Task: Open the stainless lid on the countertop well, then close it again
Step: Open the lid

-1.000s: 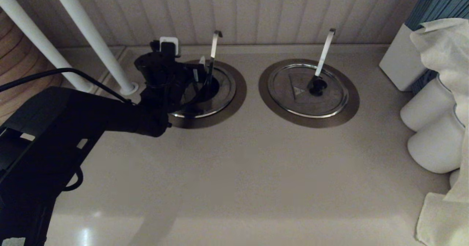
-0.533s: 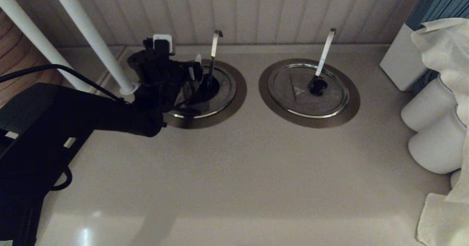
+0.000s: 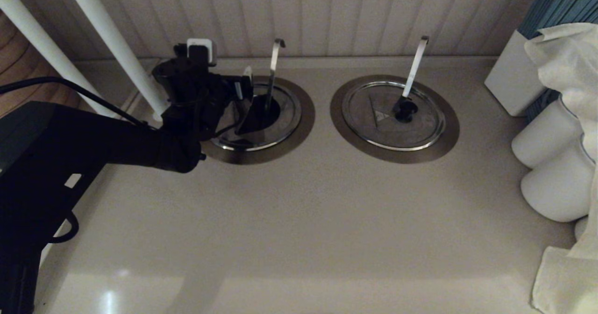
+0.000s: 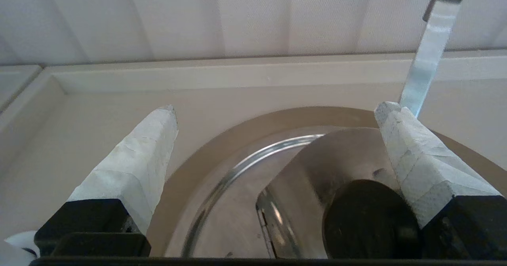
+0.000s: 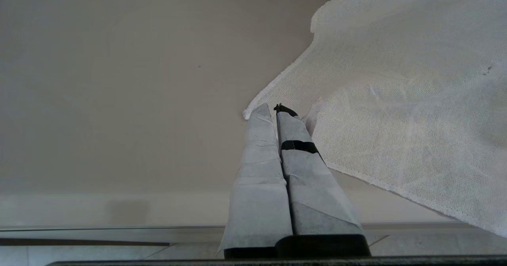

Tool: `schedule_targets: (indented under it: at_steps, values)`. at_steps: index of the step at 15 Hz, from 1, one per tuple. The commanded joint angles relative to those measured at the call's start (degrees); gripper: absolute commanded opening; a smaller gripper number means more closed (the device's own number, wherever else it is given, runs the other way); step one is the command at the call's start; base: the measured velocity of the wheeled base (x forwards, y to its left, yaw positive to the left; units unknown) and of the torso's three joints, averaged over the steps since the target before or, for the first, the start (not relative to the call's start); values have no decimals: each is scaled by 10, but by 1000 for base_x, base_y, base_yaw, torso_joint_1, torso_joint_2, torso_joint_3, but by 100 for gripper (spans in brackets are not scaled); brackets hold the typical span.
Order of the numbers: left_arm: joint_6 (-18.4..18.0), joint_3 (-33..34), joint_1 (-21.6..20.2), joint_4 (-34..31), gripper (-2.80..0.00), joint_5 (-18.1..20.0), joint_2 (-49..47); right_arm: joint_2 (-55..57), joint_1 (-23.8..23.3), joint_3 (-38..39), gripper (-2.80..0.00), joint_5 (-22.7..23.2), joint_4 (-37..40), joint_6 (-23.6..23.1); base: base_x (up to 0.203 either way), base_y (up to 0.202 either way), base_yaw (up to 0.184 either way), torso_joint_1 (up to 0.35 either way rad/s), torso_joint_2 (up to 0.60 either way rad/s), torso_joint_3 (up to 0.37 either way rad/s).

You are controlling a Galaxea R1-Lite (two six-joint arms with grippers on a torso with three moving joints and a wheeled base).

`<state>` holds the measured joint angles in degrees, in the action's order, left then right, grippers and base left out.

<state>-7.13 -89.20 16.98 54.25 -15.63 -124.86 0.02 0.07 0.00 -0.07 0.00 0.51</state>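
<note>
Head view puts the stainless lid [image 3: 261,117] on the countertop well [image 3: 299,132] at the left rear of the surface [image 3: 299,220], close to the panelled wall, with its slim hook-tipped handle [image 3: 273,66] rising through the notch. From my left wrist view the lid [image 4: 317,171] looks tipped, one edge raised above the well's steel ring [image 4: 222,179], and its black knob [image 4: 370,218] sits right against one padded finger. My left gripper [image 4: 273,111] has its fingers [image 4: 134,167] spread wide, the knob lying between them but gripped by neither; nothing is held. Just right of it I see the twin well [image 3: 395,117], lid flat and shut. My right gripper [image 5: 273,111] is parked over bare surface, fingers pressed together and holding nothing, beside a white cloth [image 5: 404,99].
</note>
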Motion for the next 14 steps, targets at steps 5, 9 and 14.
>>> schedule_targets:
  at_steps: [5,9,14]
  values:
    - [0,-10,-19,3,0,0,4,0,0,0,-280,0,0,0,0,0,0,0,0,0]
    - [1,-15,-32,3,0,1,5,0,0,0,-280,0,0,0,0,0,0,0,0,0]
    - [8,-17,-29,2,0,0,7,0,0,0,-280,0,0,0,0,0,0,0,0,0]
